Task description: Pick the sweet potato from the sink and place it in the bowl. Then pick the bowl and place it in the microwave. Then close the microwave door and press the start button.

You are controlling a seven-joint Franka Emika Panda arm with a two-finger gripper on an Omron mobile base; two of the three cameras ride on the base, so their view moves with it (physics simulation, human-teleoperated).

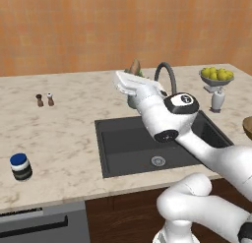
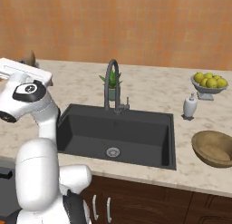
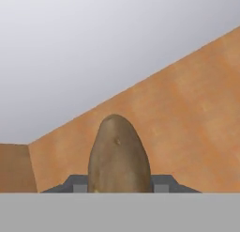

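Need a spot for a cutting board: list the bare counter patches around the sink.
Bare: left of the sink, between shakers and blue-lidded jar; not behind the faucet, where a plant stands. Crowded: right side, with soap bottle, fruit bowl, wooden bowl.

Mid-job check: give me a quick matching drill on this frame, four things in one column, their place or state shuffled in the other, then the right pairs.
1. sweet potato
2. bowl
3. sink
4. blue-lidded jar

A. on the counter right of the basin, nothing in it
B. held between the gripper fingers, lifted
C. on the counter left of the basin
D. black, bare around the drain

Pairs: 1-B, 2-A, 3-D, 4-C
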